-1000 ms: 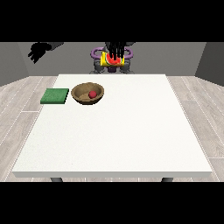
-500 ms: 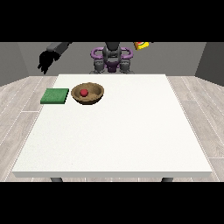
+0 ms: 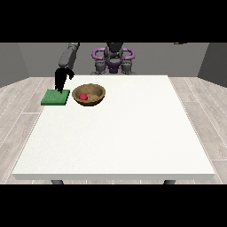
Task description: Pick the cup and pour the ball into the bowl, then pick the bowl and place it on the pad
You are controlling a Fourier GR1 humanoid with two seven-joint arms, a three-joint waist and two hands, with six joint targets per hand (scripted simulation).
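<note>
**Hand over pad, ball in bowl, bowl not yet on pad**

The hand at the view's left (image 3: pixel 61 79) hung at the end of a grey arm that came down from the robot's shoulder at the table's far edge. Its fingers pointed downward, close together and roughly straight, with the tips at or just above the green pad (image 3: pixel 56 97). Contact with the pad could not be confirmed. The hand held nothing. The second hand did not appear in the view.

The pad lay flat on the white table (image 3: pixel 119 137) toward its ten o'clock corner. The wooden bowl (image 3: pixel 89 94) stood upright just beside the pad, at the pad's three o'clock, apart from it and resting on the table surface. The red ball (image 3: pixel 83 96) sat inside the bowl, toward its nine o'clock side. No cup could be made out on the table.

The hand stood at the bowl's ten o'clock, near but not touching it. Nothing lay between hand and bowl.

Count: one hand visible, one pad, one bowl, one ball, one table.
</note>
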